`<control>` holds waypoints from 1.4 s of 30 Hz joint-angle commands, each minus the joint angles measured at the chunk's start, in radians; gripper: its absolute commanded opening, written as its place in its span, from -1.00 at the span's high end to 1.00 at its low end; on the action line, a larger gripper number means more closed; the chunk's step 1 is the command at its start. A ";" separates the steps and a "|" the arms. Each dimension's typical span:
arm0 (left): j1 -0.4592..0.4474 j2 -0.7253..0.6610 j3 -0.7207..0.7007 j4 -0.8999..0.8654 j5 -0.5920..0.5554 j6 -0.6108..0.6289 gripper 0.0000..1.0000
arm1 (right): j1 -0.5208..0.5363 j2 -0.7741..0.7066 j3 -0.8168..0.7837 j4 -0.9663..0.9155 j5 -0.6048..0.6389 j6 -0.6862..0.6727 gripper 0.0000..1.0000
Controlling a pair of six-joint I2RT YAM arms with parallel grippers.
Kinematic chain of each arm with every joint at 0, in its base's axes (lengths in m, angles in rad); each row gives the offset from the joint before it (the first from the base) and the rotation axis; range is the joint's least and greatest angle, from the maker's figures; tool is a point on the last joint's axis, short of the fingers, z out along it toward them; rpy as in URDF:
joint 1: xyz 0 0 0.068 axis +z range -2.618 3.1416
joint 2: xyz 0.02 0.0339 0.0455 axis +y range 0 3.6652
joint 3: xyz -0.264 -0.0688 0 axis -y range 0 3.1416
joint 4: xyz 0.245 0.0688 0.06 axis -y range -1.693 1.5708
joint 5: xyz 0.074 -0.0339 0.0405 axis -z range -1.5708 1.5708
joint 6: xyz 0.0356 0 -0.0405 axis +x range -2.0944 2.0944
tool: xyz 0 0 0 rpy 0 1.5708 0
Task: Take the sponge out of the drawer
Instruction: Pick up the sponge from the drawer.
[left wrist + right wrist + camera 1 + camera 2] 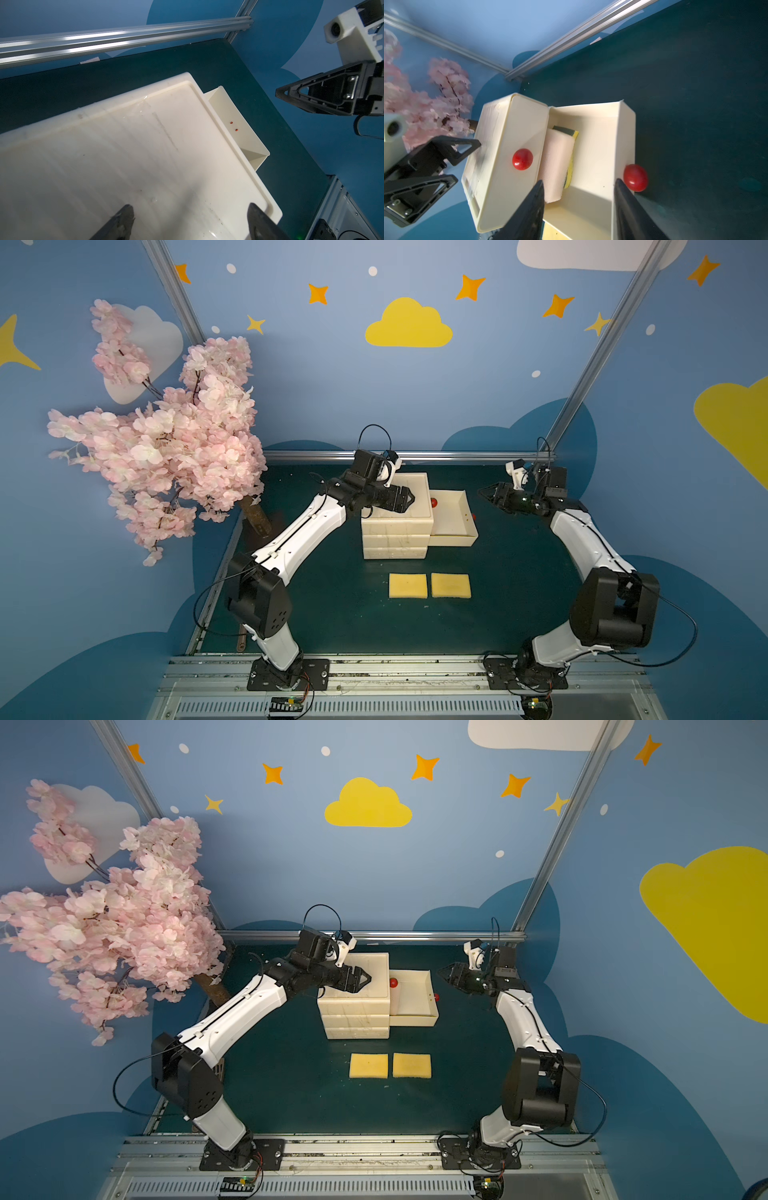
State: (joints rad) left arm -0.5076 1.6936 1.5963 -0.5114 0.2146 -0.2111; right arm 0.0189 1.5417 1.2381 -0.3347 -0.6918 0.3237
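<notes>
Sponge location: the sponge (556, 164) is inside the pulled-out drawer (627, 135), at the end nearest the cabinet (395, 539). It is propped on edge and apparently leans against the cabinet.
Sponge look: a pale pinkish foam slab faces outward, with a yellow layer and a dark green scouring pad behind it (hidden in both top views).
Handling, judged: light, soft, squashes under a pinch, not fragile; the foam is unlikely to slip.
Grasp site, judged: across the thickness at the free upper edge, clear of the drawer walls.
Right tool: the right tool (579, 180) is spread and empty, just outside the drawer's front, near its red knob (635, 177).
Left tool: the left tool (190, 205) is spread and empty, above the cabinet top.
Counter: two yellow sponges (408, 585) lie on the counter (332, 614) in front of the cabinet.
</notes>
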 commanded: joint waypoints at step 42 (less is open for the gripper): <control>0.084 -0.133 -0.160 0.138 0.175 -0.076 -0.75 | 0.278 0.194 0.122 -0.141 0.301 -0.077 1.00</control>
State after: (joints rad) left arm -0.4320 1.5837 1.4471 -0.3927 0.3519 -0.2813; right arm 0.3244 1.7836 1.3392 -0.4187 -0.4511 0.2901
